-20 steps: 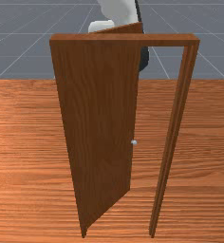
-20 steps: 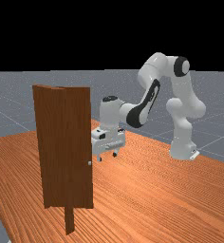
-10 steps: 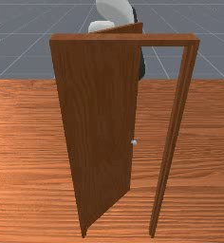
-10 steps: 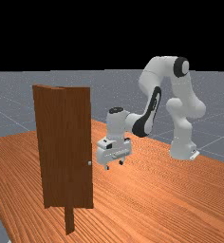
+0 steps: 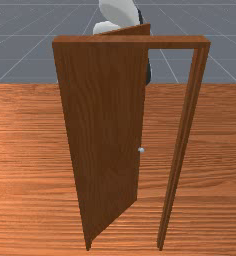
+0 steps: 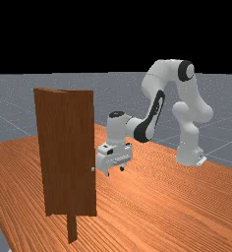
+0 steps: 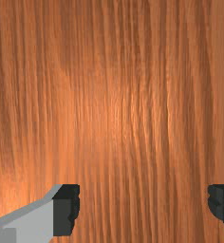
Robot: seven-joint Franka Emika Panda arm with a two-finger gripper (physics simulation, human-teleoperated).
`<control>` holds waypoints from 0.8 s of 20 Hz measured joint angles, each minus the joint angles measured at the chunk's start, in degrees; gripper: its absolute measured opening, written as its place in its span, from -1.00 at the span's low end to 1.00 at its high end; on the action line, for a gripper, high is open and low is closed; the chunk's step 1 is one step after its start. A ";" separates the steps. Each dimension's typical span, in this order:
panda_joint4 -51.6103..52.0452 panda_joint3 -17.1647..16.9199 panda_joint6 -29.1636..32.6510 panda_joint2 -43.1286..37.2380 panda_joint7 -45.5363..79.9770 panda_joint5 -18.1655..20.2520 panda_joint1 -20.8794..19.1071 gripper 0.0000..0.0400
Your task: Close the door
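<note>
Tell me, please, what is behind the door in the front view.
Parts of the arm show above the door and past its edge at the front view's right. The door covers the rest there, so I cannot tell more.

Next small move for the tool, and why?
I'd ease the tool, open and empty, toward the far view's left, to meet the arm-side face of the door near its free edge, then push gently. The front view shows that edge, with the knob, swung out of the frame toward the arm, so a push from the arm's side should likely close it.
</note>
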 joint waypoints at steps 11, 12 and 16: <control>3.55 -0.09 -2.14 1.30 0.91 0.05 0.33 1.00; 3.54 -0.07 -2.13 1.30 0.96 0.04 0.38 1.00; 3.60 -0.06 -2.34 1.26 1.01 0.04 0.43 1.00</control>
